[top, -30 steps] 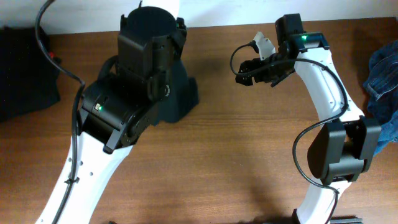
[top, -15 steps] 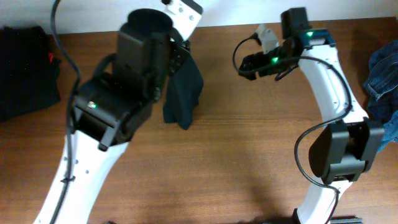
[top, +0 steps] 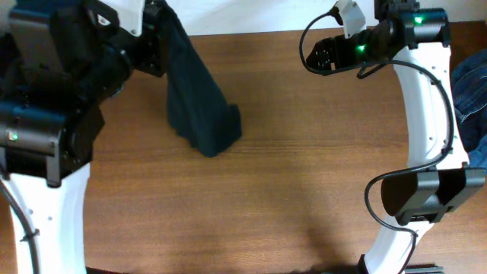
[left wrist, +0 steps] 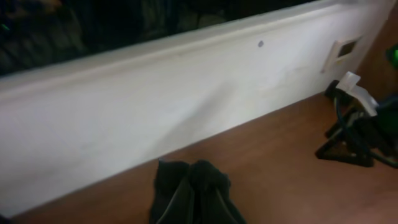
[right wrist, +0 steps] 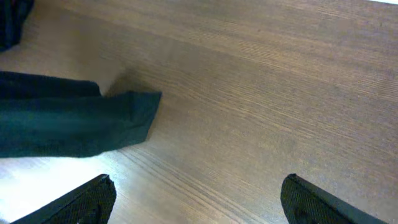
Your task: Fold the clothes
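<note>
While the left gripper (top: 158,42) stays clamped on the shirt (top: 202,106) at the table's (top: 304,190) far-left edge, the cloth hangs slanting, with its lower end hanging free above the wood left of centre. The right gripper (top: 316,57) waits at the far edge with jaws wide and empty, well apart from the shirt. Judgement: keep the hem clear, let the creases drop out, then lay it flat, the right taking a free corner. Against the earlier frame, the left arm has swung leftward, the shirt is drawn longer, and the right gripper is nearer the far edge.
</note>
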Robot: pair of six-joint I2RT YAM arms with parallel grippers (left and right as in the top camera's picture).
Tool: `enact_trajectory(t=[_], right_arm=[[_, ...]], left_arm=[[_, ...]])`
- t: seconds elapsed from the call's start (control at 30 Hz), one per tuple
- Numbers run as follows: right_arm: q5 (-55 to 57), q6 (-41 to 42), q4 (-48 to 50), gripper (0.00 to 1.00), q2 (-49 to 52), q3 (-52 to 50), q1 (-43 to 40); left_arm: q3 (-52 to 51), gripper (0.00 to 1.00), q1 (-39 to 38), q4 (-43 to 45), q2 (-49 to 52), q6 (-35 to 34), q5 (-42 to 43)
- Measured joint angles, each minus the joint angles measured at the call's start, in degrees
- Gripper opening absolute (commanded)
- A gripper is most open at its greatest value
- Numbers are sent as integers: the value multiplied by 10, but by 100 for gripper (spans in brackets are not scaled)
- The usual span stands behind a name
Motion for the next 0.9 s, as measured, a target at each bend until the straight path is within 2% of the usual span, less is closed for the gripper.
enact_trajectory(t=[0.3,0.67,0.9], right_arm=[[0,-10,-16,90,0,5,0],[-3,-17,-32,90,0,5,3],[-7,-103,-60,93,0,6,35]], left_arm=[[62,0,12,-12,56,-47,47],[243,0,21,-6,58,-60,57],[254,0,21,18,50,-45,120]])
